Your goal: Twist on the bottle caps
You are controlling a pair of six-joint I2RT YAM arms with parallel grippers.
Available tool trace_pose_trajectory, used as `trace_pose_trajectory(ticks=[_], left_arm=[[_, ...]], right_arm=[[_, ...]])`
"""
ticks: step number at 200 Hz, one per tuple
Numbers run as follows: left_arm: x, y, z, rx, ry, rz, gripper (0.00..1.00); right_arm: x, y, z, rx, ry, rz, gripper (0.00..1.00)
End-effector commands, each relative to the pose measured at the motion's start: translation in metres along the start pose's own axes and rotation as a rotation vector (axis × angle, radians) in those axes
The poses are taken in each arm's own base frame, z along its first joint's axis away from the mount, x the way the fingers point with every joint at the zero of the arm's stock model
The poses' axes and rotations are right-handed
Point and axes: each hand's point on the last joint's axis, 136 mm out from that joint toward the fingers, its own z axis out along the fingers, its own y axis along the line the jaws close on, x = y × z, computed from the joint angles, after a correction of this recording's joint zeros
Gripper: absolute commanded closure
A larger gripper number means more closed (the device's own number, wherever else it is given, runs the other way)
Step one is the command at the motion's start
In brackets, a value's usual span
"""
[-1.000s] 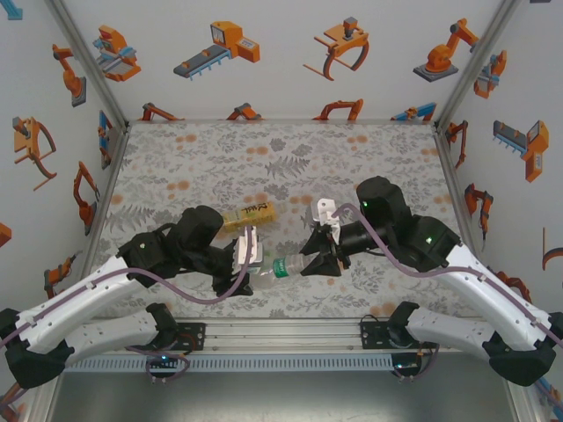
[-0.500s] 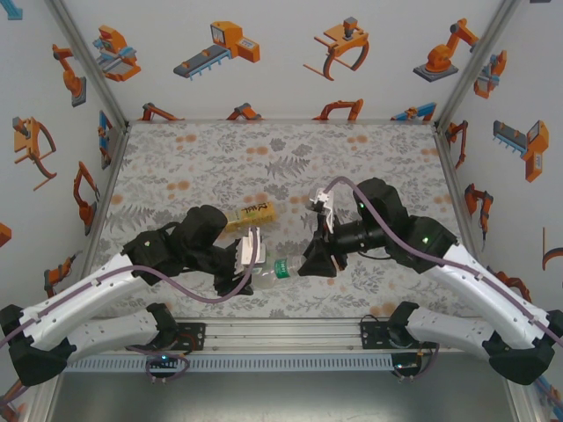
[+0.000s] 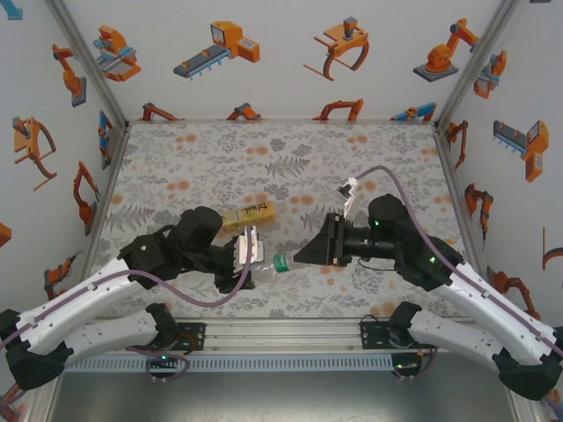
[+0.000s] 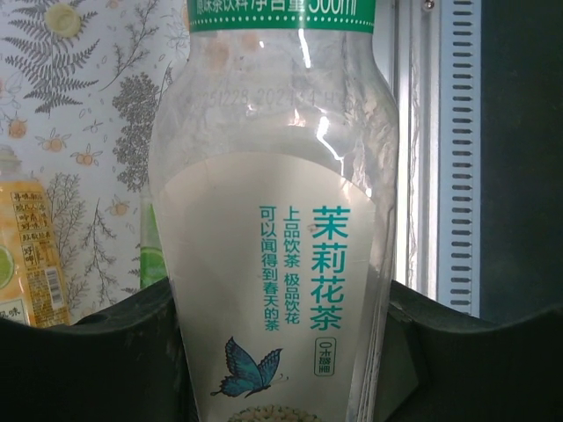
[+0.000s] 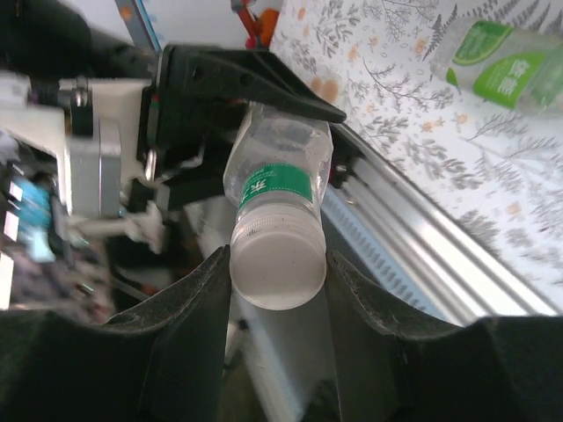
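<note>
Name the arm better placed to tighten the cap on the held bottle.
Right. The right tool clasps the white cap from both sides, ready to twist. The left tool is busy gripping the green-labelled bottle by its body, steadying it.

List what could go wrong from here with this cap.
1. The pale cap sits between the right gripper's jaws near their tips; it may slip or cross-thread when turned.
2. The left gripper holds the jasmine tea bottle sideways by its body; twisting may spin it in the grip.
</note>
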Motion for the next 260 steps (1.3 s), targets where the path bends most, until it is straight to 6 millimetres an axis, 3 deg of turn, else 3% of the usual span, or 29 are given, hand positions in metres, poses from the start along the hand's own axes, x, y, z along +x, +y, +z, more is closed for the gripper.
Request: trace_pose_trajectory(ticks=[1,24,61,77,97,132,164,194,218,246,260], left_arm=[[-0.038,0.012,-0.008,-0.059,-0.154,0.055,1.0],[-0.038,0.017,-0.007,-0.086,-0.151,0.057,1.0],[-0.04,0.021,-0.009,-0.111,-0.16,0.066,1.0],[-0.041,0.02,-0.009,-0.108,-0.166,0.067,1.0],[-0.042,0.017,-0.01,-0.095,-0.173,0.07,1.0],[-0.041,0.012,-0.012,-0.072,-0.173,0.07,1.0],[-0.041,0.008,-0.014,-0.059,-0.178,0.067,1.0],[-0.042,0.004,-0.017,-0.044,-0.187,0.062,1.0],[-0.042,0.002,-0.018,-0.034,-0.188,0.056,1.0],[-0.043,0.0,-0.019,-0.023,-0.189,0.049,1.0],[-0.043,-0.001,-0.021,-0.019,-0.186,0.046,1.0]], right_arm=[[0.0,-0.014,0.013,0.03,-0.008,0.38,1.0],[0.008,-0.035,0.009,0.128,-0.019,0.563,1.0],[-0.004,-0.026,0.002,0.095,-0.082,0.563,1.0],[-0.005,-0.019,0.001,0.102,-0.063,0.505,0.89],[-0.008,-0.008,0.0,0.106,-0.044,0.414,0.65],[-0.014,0.012,-0.013,0.121,-0.035,0.24,0.39],[-0.022,0.025,-0.028,0.148,-0.048,0.044,0.3],[-0.029,0.037,-0.04,0.159,-0.066,-0.193,0.31],[-0.031,0.058,-0.047,0.079,-0.084,-0.473,0.35],[-0.015,0.085,-0.054,-0.068,-0.054,-0.85,0.36],[0.003,0.096,-0.058,-0.167,0.003,-1.014,0.36]])
